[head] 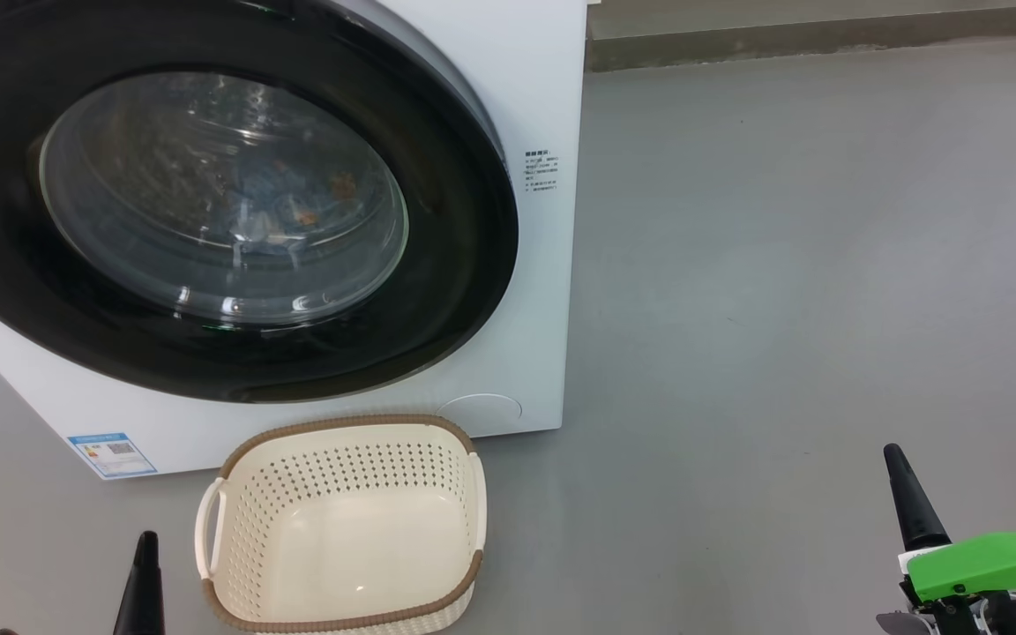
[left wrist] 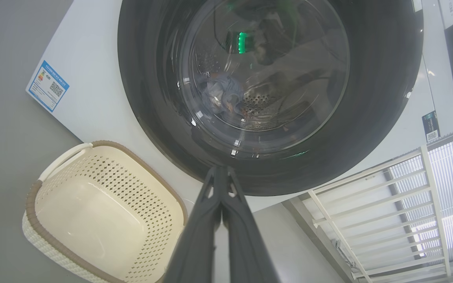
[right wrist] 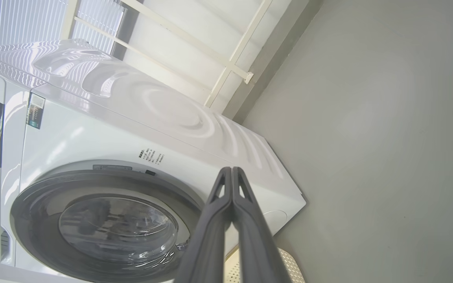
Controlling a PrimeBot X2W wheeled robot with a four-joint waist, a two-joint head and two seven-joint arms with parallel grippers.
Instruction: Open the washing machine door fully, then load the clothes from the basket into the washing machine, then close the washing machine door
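The white washing machine (head: 526, 88) stands at the upper left, its black-rimmed round door (head: 464, 265) closed flat against the front. Behind the glass lie the clothes (head: 283, 198), light blue with orange-brown spots, also seen as clothes (left wrist: 222, 92) in the left wrist view. The cream basket (head: 340, 520) with a brown rim sits empty on the floor in front of the machine. My left gripper (head: 146, 551) is shut at the lower left beside the basket, holding nothing. Shut and empty as well, my right gripper (head: 900, 472) rests at the lower right, far from the machine.
Grey floor (head: 781, 309) spreads to the right of the machine up to a wall base (head: 825, 40). A white railing with slatted panels (left wrist: 387, 196) stands beside the washer. A blue label sticker (head: 111, 454) and round flap (head: 480, 413) mark the machine's lower front.
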